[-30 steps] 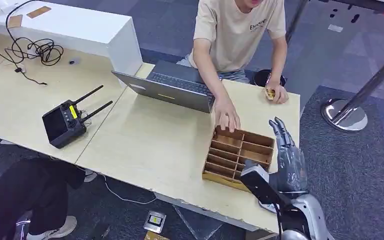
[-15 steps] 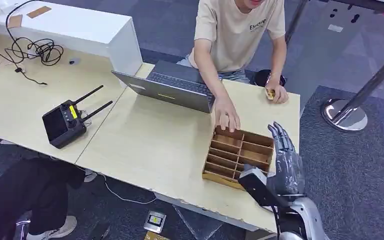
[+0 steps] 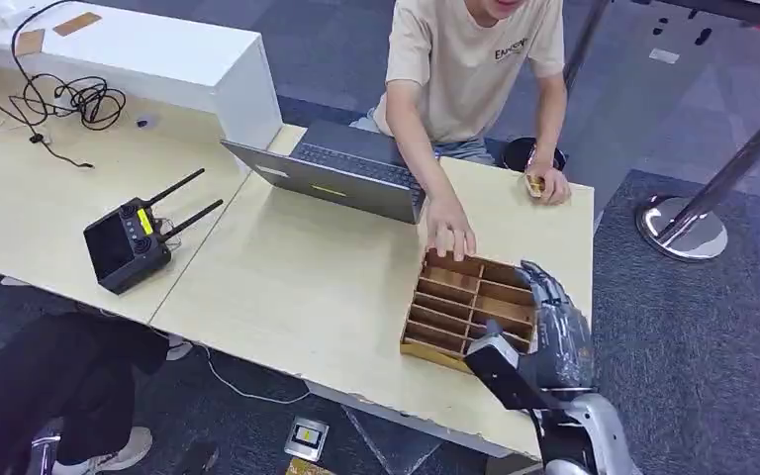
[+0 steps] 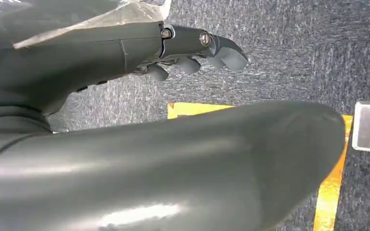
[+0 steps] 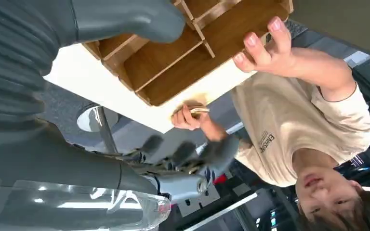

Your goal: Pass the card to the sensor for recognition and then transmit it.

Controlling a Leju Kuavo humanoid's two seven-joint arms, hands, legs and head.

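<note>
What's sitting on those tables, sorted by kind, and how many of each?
Laptop: 1
Remote controller with antennas: 1
Wooden divided tray: 1
White box: 1
Black cable bundle: 1
Total: 5
The person's hand holds something small; I cannot tell what.

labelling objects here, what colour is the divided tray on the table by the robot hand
Light brown wood, the divided tray shows best in the head view.
</note>
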